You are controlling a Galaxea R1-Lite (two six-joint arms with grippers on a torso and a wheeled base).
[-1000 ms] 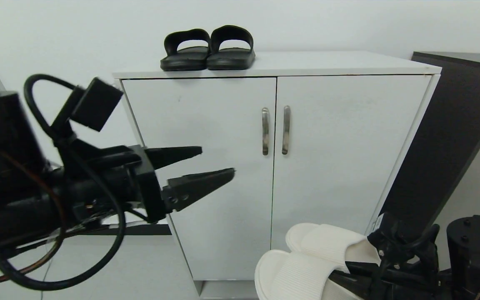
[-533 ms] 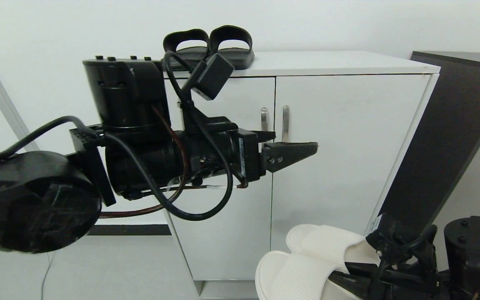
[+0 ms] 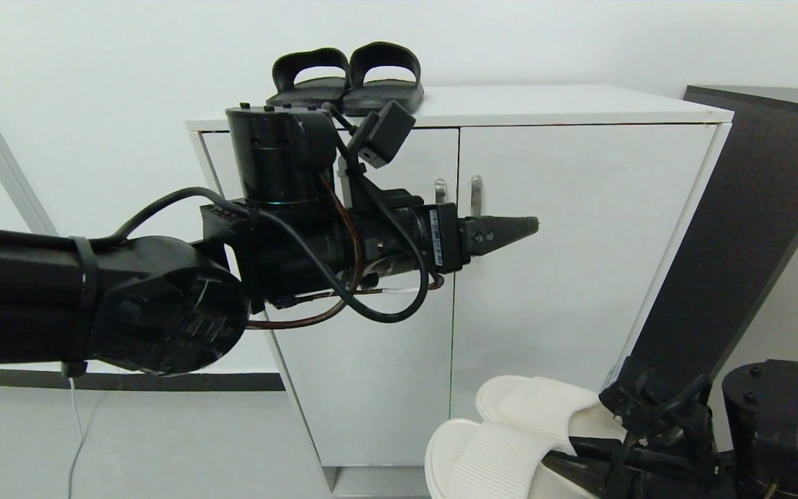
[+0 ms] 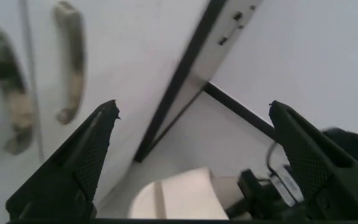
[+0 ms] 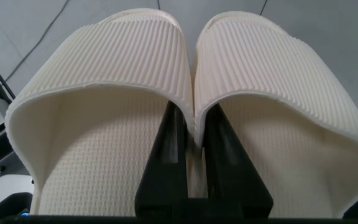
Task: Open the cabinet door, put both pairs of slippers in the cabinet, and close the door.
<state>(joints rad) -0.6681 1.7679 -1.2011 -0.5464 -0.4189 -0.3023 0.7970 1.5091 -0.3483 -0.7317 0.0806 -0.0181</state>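
cabinet doors (image 3: 579, 277) shut | handles (image 3: 476, 196) free | dark panel (image 3: 752, 242) beside cabinet

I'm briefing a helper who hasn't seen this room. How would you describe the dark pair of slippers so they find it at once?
Find the white two-door cabinet against the wall. On its top, above the left door, the black slippers sit side by side. They are smooth and black, unlike the cream ribbed pair held low by the right gripper.
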